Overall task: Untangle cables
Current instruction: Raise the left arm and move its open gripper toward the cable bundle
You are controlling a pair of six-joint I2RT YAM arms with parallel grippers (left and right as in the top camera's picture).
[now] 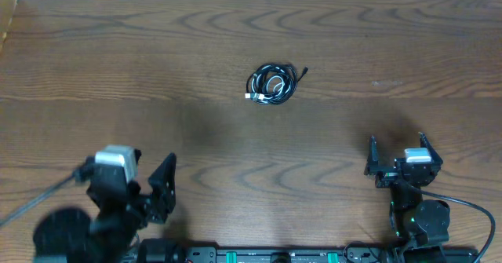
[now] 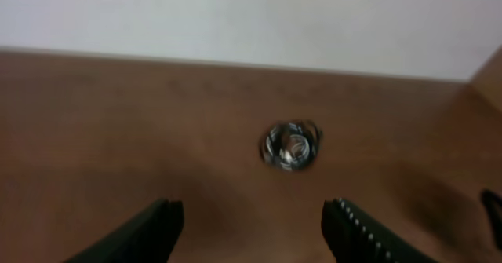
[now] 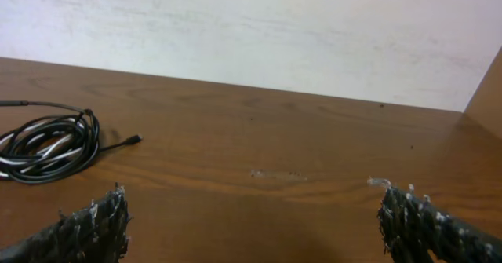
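A thin black cable [image 1: 276, 76] and a thin white cable [image 1: 271, 84] lie coiled together in one small bundle on the wooden table [image 1: 235, 137], a little past its middle. One black plug end sticks out to the bundle's right. The bundle shows blurred in the left wrist view [image 2: 291, 144] and at the left edge of the right wrist view [image 3: 47, 147]. My left gripper [image 1: 153, 186] is open and empty near the front left. My right gripper [image 1: 396, 151] is open and empty at the front right. Both are well short of the bundle.
A pale wall [image 3: 251, 27] runs along the table's far edge. A thick black robot wire [image 1: 463, 204] trails from the right arm's base at the front right.
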